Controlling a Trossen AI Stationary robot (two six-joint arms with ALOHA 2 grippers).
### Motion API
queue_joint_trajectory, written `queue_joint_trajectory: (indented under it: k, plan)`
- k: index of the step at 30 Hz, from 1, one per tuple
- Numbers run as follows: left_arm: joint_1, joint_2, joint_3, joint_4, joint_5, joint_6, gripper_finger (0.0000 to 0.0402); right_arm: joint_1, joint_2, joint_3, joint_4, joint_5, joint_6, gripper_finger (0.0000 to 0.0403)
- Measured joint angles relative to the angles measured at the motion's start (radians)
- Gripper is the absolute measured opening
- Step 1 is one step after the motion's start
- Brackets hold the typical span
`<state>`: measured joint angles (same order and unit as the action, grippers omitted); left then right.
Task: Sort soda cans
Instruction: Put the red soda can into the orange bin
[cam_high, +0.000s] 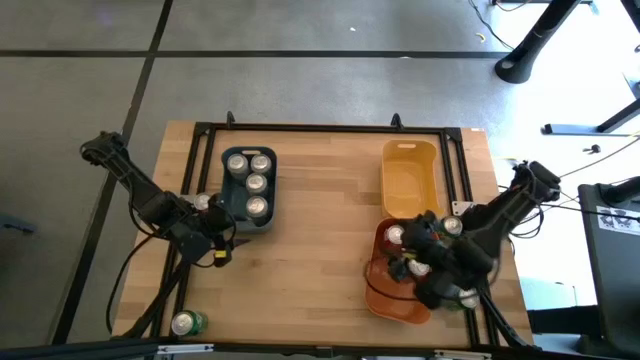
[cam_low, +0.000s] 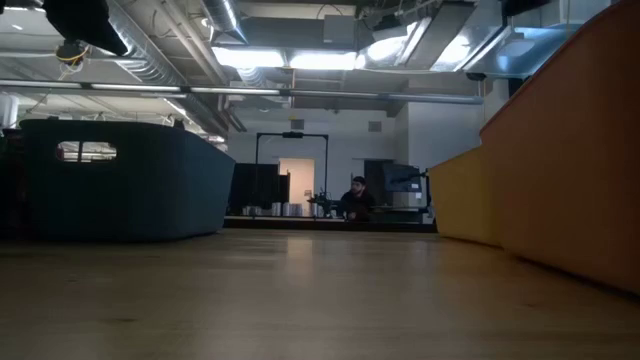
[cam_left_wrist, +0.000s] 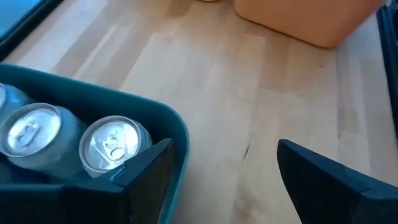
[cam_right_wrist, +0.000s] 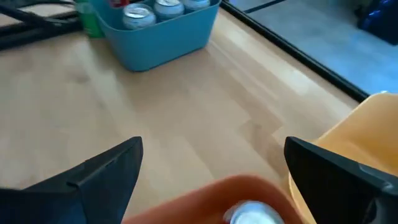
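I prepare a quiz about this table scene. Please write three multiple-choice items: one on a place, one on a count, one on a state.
1. Where does the green soda can lie?
A. in the yellow bin
B. on the table near its front left corner
C. in the orange bin

2. How many bins stand on the table?
A. two
B. three
C. five

3. How is the yellow bin?
A. empty
B. full of cans
C. overturned

Answers:
1 B: the high view shows it alone on the wood.
2 B: the blue-grey bin, the yellow one and the orange bin.
3 A: only its bare floor shows.
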<state>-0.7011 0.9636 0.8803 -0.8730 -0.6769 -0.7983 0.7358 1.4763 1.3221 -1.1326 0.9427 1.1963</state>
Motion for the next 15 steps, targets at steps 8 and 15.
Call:
queue_joint_trajectory:
  k: [8,15]
  plan:
    - [0.147,-0.002,0.109,-0.197,0.077,0.04,0.0324,-0.194,0.063,-0.058,0.218,-0.063,-0.311,0.0388]
    - [0.347,-0.016,0.182,-0.592,0.09,-0.167,0.0396,-0.328,0.132,-0.063,0.315,-0.126,-0.485,0.0388]
